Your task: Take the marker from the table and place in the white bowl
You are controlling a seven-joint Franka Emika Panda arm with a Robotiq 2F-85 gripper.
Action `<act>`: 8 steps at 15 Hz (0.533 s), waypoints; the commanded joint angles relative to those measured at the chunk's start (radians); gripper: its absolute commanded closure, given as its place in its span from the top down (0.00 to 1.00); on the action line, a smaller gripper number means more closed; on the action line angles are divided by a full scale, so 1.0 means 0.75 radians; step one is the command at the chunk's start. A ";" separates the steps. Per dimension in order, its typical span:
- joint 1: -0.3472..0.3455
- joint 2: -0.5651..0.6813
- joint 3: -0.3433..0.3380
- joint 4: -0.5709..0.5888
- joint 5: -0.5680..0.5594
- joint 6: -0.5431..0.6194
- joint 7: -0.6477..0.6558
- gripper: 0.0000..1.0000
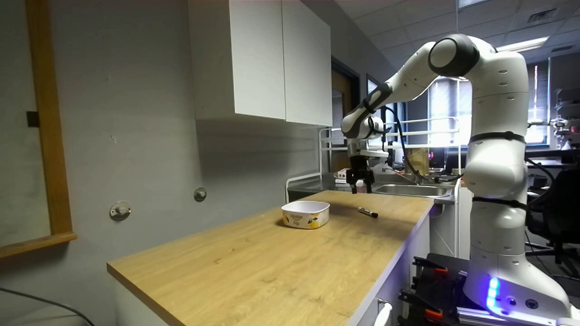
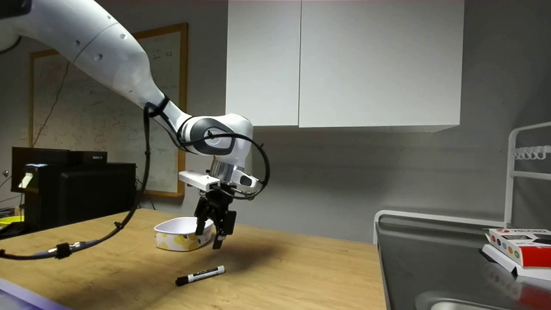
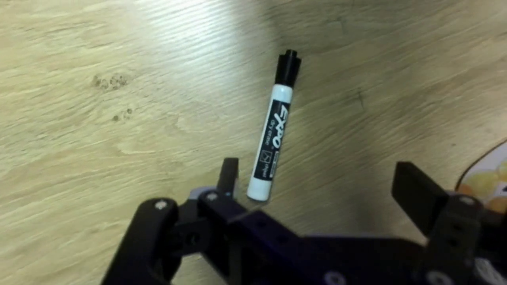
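EXPO dry-erase marker [image 3: 273,128]: white barrel, black label, black cap on, lying flat on the light wood-grain table [image 1: 267,267], white base. White bowl [image 2: 177,240]: rounded-square, yellow fruit print outside, upright on same top, near the marker but apart.

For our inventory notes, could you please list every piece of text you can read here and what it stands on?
"EXPO": on the slim, black-capped white marker.
"dry erase": on the same marker; its smaller print is blurred.
Low, fruit-printed white bowl: lettering too blurred.
Wood-framed whiteboard: handwriting too faint.
Red-and-white cardboard box: print too blurred.
Flat black box: lettering too small.
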 commanded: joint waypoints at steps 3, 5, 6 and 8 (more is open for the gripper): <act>-0.027 0.069 -0.004 -0.006 0.147 0.109 0.081 1.00; -0.026 0.092 -0.001 -0.010 0.144 0.149 0.122 1.00; -0.027 0.110 -0.001 -0.011 0.134 0.169 0.142 1.00; -0.030 0.134 -0.004 -0.020 0.115 0.198 0.173 1.00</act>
